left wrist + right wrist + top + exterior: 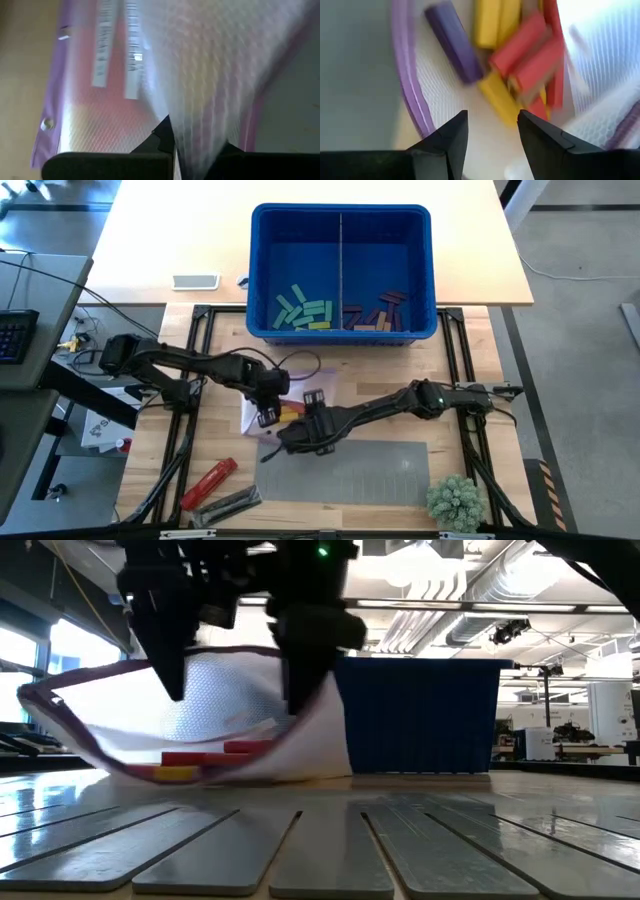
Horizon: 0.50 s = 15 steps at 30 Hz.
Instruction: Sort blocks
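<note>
Blocks [530,55] in the mesh pouch [600,65]: one purple, several yellow and red; right gripper [492,132] jaws apart, left gripper [195,150] pinching pouch.

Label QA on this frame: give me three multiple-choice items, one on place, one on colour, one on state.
1. Where are the teal and lime blocks? A) the bin's right compartment B) the bin's left compartment C) outside the bin
2. The pouch has trim of which colour? A) green B) black C) purple
3. The left claw is: A) shut on the pouch B) wide open C) out of sight

B, the high view shows them left of the divider; C, the right wrist view shows a purple edge; A, mesh is pinched between its fingers.
</note>
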Each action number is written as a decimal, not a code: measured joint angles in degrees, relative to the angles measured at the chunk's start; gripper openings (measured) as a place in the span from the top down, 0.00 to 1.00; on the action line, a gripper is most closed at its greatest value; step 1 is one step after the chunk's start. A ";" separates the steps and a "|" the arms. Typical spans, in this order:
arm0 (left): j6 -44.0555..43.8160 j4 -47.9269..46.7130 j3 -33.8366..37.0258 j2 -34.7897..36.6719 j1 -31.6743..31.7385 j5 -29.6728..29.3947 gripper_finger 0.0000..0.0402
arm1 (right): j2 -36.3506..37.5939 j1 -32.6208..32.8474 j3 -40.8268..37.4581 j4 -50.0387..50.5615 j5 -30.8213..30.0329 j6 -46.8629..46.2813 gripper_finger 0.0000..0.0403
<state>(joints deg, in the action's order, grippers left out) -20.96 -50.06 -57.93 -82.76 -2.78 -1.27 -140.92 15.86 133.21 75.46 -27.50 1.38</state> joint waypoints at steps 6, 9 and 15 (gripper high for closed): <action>-2.79 1.78 0.00 0.00 -3.84 2.11 1.00 | 0.15 -3.12 0.00 3.99 -2.64 -3.65 0.61; -4.84 4.19 0.00 0.00 -5.05 2.29 1.00 | 1.12 -4.73 0.00 5.39 -4.33 -4.07 0.61; -8.97 12.02 -0.18 0.25 -5.09 -1.77 1.00 | 4.97 -5.29 -0.13 6.68 1.15 2.32 0.61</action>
<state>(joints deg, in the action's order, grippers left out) -29.93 -38.04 -58.12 -82.51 -7.87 -3.05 -135.95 10.57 133.08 82.14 -26.35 3.70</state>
